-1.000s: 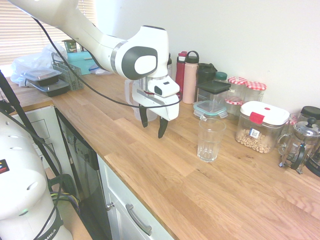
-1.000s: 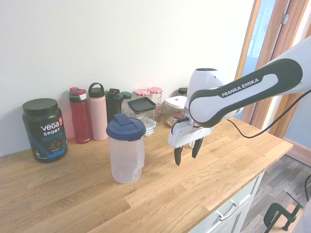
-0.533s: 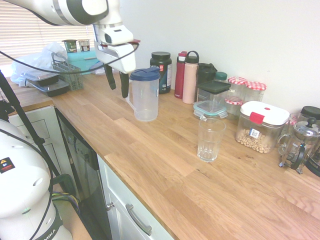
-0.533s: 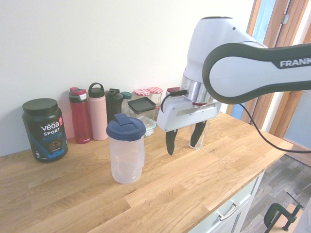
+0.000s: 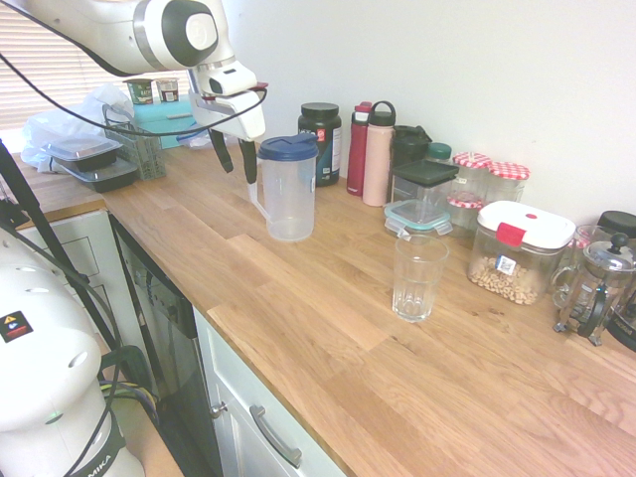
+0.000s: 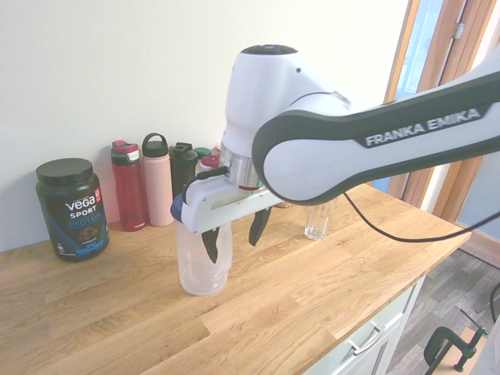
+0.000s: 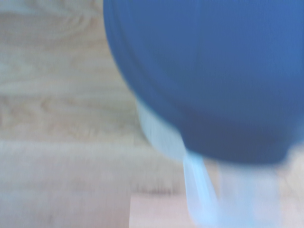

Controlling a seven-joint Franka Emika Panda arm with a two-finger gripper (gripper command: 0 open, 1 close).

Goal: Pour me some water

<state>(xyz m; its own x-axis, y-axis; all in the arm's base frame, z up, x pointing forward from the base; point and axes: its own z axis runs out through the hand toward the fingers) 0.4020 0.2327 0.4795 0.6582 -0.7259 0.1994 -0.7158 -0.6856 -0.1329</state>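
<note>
Spread wide, the two dark fingers of the robot's hand [image 5: 236, 161] point down, with nothing between them. They are right by the handle side of the tall, see-through pitcher [image 5: 290, 199]. I cannot tell if they touch it. The pitcher stands upright on the wooden surface [image 5: 348, 397], and it has a blue lid [image 5: 288, 148] on top. The wrist view is blurry, but it shows the round blue lid very big, with a bit of the pale handle [image 7: 199, 190] poking out from under it. A clear drinking glass [image 5: 418, 280] stands upright on the surface, well apart from the pitcher. Near the wall is a big black tub [image 6: 73, 209] with a black lid. Next to it are a red bottle [image 6: 130, 190] and a pink bottle [image 6: 158, 183] with a loop on top, and then a dark bottle [image 6: 184, 172]. Past those are some clear food boxes [image 5: 421, 199] and jars with red and white checked lids [image 5: 505, 173]. A see-through box of small tan bits [image 5: 517, 260] has a white lid with a red clip. Beside that is a coffee press [image 5: 596, 290] with a shiny top.
</note>
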